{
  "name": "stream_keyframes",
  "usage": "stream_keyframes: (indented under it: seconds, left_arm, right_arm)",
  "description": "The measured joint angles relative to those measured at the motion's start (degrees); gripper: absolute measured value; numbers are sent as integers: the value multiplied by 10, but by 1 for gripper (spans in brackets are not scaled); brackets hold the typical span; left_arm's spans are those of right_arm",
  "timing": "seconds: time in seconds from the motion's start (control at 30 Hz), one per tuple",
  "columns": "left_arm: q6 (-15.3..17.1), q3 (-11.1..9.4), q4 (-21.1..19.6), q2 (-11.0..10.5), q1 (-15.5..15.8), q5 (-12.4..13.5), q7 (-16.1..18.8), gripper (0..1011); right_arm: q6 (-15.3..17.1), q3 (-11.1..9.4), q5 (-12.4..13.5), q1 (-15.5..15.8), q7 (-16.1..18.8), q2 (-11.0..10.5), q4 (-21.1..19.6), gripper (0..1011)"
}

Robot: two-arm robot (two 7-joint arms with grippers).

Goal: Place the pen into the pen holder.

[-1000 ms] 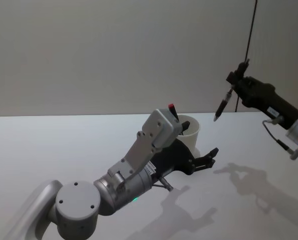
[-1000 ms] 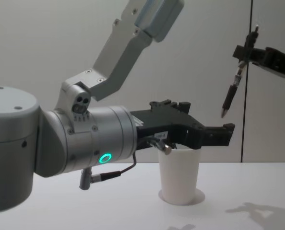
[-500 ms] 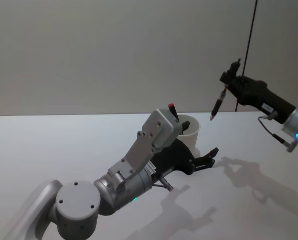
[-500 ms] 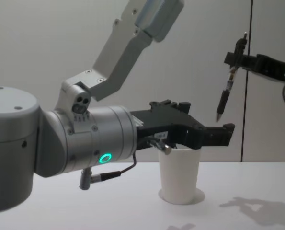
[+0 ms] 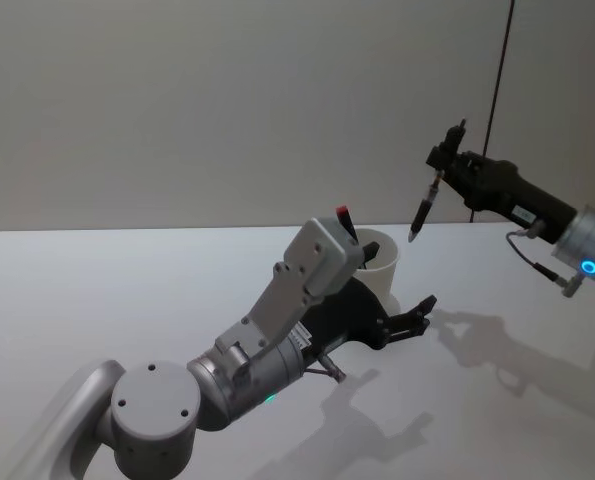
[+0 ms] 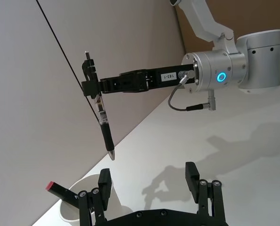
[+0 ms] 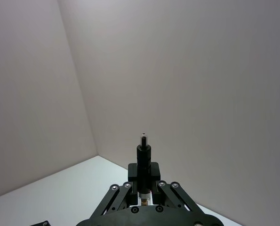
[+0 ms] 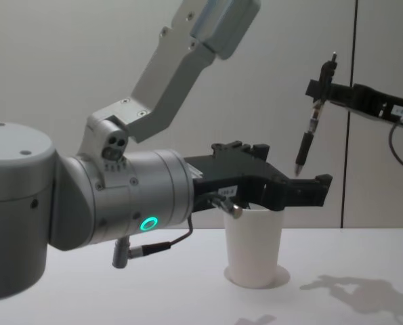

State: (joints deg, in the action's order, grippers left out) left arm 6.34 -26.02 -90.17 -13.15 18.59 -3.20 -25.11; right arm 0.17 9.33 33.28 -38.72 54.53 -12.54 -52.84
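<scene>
— What is being seen around the pen holder [image 8: 255,246]?

— One white paper cup is being carried by the counter [image 5: 97,290], toward its far edge. A red-tipped object [image 6: 60,191] is leaning inside it against the rim. The left tool [image 6: 149,181] is being held level just beside and over the cup, fingers spread wide with nothing between them, so the cup's near side is being partly blocked by the left arm in the head view.

— And the pen?

— One pen [image 5: 423,207] is being gripped near its upper end by the right tool [image 5: 443,160], clamped on it. It is being hung tip-down in the air, slightly tilted, above and to the right of the cup, well clear of the rim.

— Anything else?

— A thin dark vertical line [image 8: 350,135] is being shown on the wall behind.
</scene>
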Motion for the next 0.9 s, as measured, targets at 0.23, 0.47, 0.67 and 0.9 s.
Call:
stream_keyframes:
  seconds: [0.23,0.47,0.67,0.9]
  left_arm:
    - [0,0,0,0,0,0,0,1000]
    - [0,0,0,0,0,0,0,1000]
    - [0,0,0,0,0,0,0,1000]
    - [0,0,0,0,0,0,0,1000]
  right_arm:
    - [-21,5,1,-29,26,6,55,146]
    - [-43,9,1,-53,41,12,103,146]
    - [-61,14,1,-74,51,18,145,146]
    - [-82,23,3,-99,57,29,198,146]
